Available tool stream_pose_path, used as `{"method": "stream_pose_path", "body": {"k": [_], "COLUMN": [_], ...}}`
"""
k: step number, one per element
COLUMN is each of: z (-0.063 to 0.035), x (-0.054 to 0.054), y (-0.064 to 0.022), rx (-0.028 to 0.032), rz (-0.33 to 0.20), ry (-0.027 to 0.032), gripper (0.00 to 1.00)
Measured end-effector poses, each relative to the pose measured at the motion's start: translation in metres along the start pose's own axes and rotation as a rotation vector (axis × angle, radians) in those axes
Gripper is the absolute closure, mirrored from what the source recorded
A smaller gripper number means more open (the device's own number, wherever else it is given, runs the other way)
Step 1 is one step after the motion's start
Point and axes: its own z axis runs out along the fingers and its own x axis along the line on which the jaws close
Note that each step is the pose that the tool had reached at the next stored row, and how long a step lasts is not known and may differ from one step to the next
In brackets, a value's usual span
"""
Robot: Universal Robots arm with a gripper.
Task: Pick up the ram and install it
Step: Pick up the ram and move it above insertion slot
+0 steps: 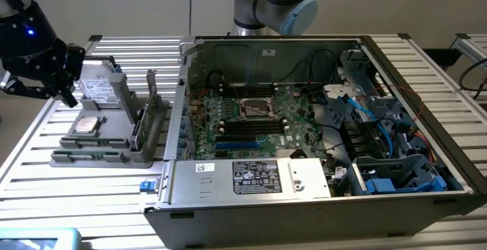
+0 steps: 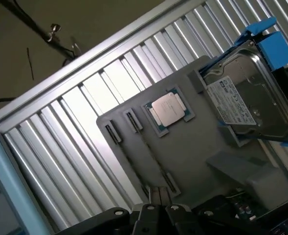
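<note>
The ram [image 1: 93,143] is a thin green stick standing on edge in a holder at the front of the grey tray [image 1: 114,158]. In the wrist view the ram [image 2: 151,152] shows as a narrow dark line between two end clips on the tray [image 2: 197,152]. My black gripper [image 1: 65,93] hangs above the tray's front part, on the exterior view's left, apart from the ram. Its fingertips [image 2: 153,198] are pressed together with nothing between them.
The tray also carries a CPU [image 2: 166,110], a hard drive [image 2: 246,98] in a blue bracket and an upright expansion card [image 1: 149,110]. The open computer case [image 1: 320,187] lies to the exterior view's right, its motherboard [image 1: 251,119] exposed with black memory slots [image 1: 254,125] and many cables.
</note>
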Motion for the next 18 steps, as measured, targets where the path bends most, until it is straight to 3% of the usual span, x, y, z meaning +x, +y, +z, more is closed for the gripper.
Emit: {"method": "stream_pose_path", "body": {"k": [12,18], "z": [0.0015,0.0020], "x": [0.0000,0.0000], "y": [0.0000,0.0001], "rx": [0.0046,0.0041], "rz": [-0.219,-0.323], "ry": [-0.0040,-0.0045], "gripper": [0.89,0.89]}}
